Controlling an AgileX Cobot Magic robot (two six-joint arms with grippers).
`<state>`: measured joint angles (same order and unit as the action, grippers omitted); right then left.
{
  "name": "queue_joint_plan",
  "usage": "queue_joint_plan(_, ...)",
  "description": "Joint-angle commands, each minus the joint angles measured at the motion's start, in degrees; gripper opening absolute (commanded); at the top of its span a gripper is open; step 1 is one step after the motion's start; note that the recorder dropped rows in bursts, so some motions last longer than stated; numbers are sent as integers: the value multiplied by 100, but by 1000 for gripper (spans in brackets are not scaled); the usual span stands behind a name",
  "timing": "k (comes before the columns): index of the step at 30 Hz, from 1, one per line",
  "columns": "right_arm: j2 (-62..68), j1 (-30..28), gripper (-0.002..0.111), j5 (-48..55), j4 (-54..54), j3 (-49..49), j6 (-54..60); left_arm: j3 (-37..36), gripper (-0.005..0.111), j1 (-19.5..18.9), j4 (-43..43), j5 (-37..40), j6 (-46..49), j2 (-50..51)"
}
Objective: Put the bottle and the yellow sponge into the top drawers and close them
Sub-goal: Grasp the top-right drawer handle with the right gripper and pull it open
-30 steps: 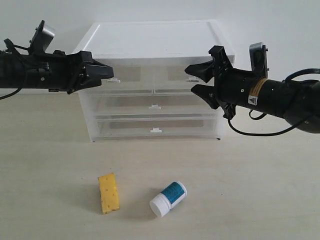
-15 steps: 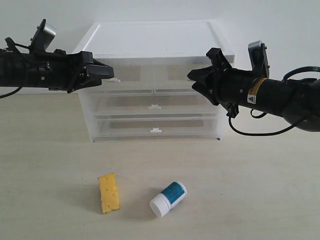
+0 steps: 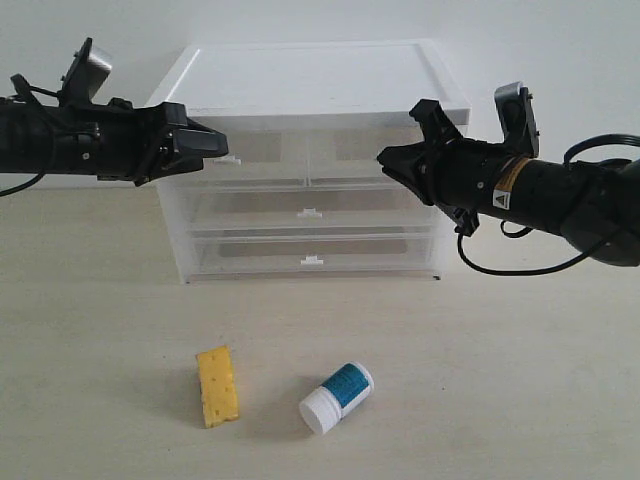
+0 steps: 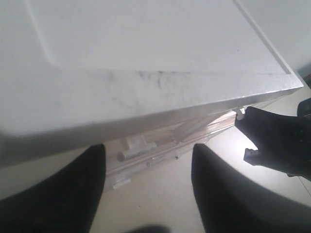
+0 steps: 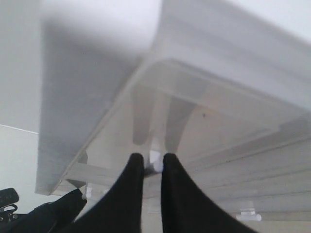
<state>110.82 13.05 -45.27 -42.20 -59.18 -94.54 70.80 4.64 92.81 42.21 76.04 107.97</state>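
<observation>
Looking nearest, we see the sponge (image 3: 218,386) and the bottle (image 3: 337,397) lying just apart on the table (image 3: 500,380). Behind, at the cabinet's (image 3: 310,90) shut top drawers (image 3: 262,150), our left gripper (image 3: 215,148) hangs spread; our right gripper (image 3: 385,158) pinches the right tab (image 5: 154,158).

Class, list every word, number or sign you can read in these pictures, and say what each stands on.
No words can be read.
Sticker on the right arm: a triangle sign; print too small.
Bottle label: blue-teal, print too blurred.
</observation>
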Motion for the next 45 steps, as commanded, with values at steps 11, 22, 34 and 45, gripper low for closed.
queue_joint_plan(11, -125, -56, 0, -570, -800, 28, -510, 154, 51, -53, 377, -932, 65, 39)
queue_joint_plan(22, -735, -56, 0, -783, -848, 874, -191, 154, 51, -53, 377, -931, 65, 39)
queue_joint_plan(34, -1493, -56, 0, -844, -812, 1867, 212, 154, 51, -53, 200, -678, -189, 39)
queue_joint_plan(45, -1768, -56, 0, -902, -966, 2273, 407, 154, 51, -53, 30, -599, -189, 39)
